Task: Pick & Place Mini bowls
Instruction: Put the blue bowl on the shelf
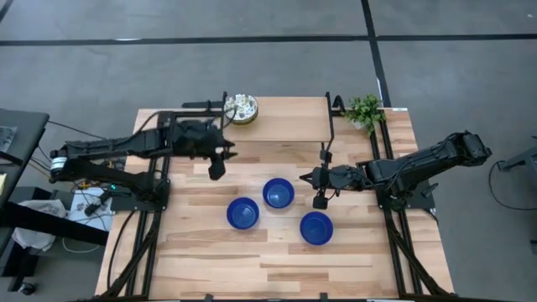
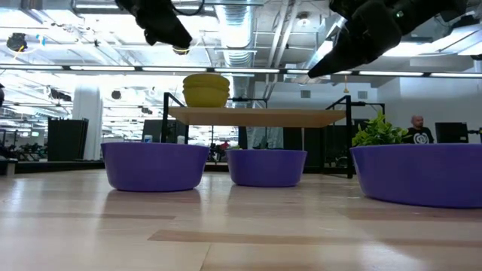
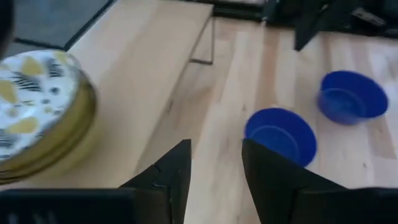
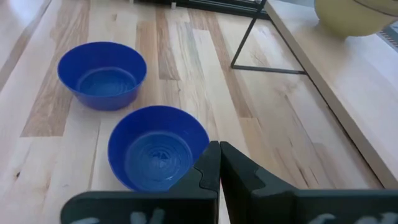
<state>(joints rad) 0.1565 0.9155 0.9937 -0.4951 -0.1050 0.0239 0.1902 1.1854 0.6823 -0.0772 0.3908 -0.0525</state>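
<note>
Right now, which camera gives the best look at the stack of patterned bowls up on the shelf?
The left wrist view: the patterned stack fills its side, showing the pattern and rims. The high view shows it small from above. The low view shows only plain yellowish sides. The right wrist view catches an edge.

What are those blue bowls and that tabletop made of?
The three blue bowls look like glazed ceramic or glossy plastic: solid colour, smooth, with soft highlights inside; I can't tell which. The tabletop looks like pale wood planks, with visible grain and a light satin finish.
</note>
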